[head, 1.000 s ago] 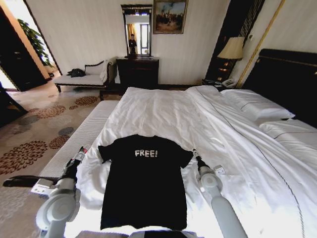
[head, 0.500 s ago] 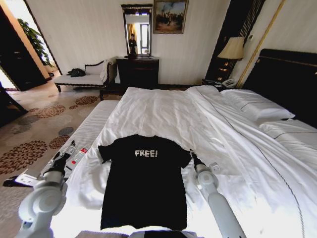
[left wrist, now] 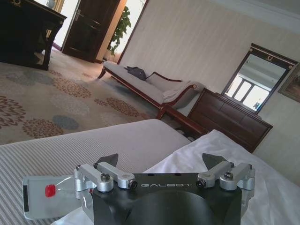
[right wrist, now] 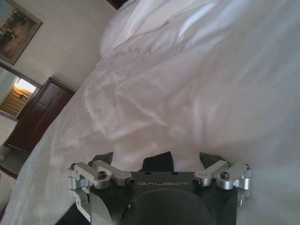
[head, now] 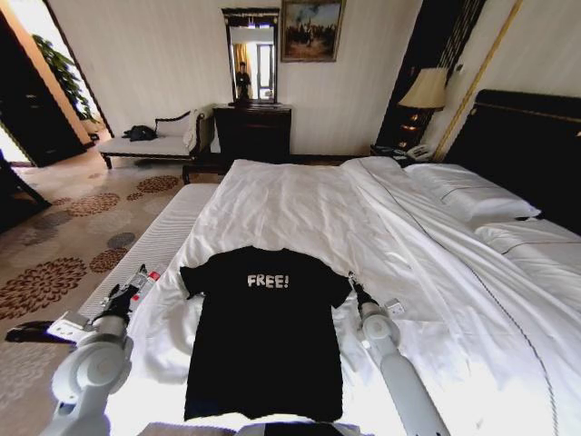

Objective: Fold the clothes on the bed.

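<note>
On the left, the left gripper (head: 127, 292) is hovering off the left edge of the bed (head: 300, 204), over the grey striped mattress border (head: 150, 250), well apart from the shirt's left sleeve. Half a second ago it was sitting farther left and slightly higher; a second ago it was closer in, just beside the sleeve, so it is swinging back toward the shirt after pulling away. In the left wrist view its fingers (left wrist: 107, 160) are standing wide apart with nothing between them.

In the middle, the black T-shirt (head: 265, 341) is lying flat and face up on the near part of the white duvet, collar toward the far end, its "FREE!" print (head: 268, 281) readable, sleeves spread to both sides. It is lying as it was in the earlier frames.

On the right, the right gripper (head: 352, 283) is resting at the tip of the right sleeve, almost where it was half a second ago. Its fingers (right wrist: 211, 161) are spread apart too, a bit of black fabric showing between them, unclamped.
</note>
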Motion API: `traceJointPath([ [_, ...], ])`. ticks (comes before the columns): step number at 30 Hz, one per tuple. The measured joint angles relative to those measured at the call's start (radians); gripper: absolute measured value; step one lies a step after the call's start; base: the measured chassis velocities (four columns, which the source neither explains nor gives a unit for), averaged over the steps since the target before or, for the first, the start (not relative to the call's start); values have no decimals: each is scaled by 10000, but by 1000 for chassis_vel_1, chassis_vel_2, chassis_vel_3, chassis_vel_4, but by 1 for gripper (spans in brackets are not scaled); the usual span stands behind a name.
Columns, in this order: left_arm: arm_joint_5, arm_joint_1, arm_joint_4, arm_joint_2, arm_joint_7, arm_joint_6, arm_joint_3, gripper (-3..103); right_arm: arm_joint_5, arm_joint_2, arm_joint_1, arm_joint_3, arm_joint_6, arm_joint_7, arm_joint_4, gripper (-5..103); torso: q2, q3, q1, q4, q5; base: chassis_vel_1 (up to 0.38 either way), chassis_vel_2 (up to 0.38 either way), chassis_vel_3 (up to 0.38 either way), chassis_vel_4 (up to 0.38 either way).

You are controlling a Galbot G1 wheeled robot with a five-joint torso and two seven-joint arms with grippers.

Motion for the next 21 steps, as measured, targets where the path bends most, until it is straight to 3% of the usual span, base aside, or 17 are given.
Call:
traceJointPath([
  [7,38,66,-71,-33,-33,-23,-13,100,458,63,175,-58,-31,-51,-140,100,0,0,0,1,0,0,0,0,0],
  [9,38,87,-103,-32,-41,-27,-41,100,561,92,186,-67,-39,-57,-157,90,0,0,-1,1,0,0,0,0,0],
  [10,35,102,-126,-32,-45,-28,-58,100,586,104,187,-71,-42,-62,-159,90,0,0,0,0,0,0,0,0,0],
  [11,33,120,-145,-29,-47,-32,-81,100,602,114,187,-75,-44,-67,-159,79,0,0,0,1,1,0,0,0,0],
  [13,33,128,-153,-27,-49,-34,-89,100,605,121,185,-75,-45,-68,-157,79,-1,0,0,1,0,0,0,0,0],
  [16,37,151,-160,-24,-64,-52,-105,100,608,142,144,-70,-39,-67,-59,62,-1,0,0,1,0,0,0,0,0],
  [19,61,154,-161,-24,-77,-65,-99,100,598,158,106,-63,-20,-65,-15,57,-1,0,0,1,0,0,0,0,0],
  [21,91,158,-161,-40,-87,-83,-57,100,555,181,75,-52,9,-61,-3,47,-1,0,0,1,0,0,0,0,0],
])
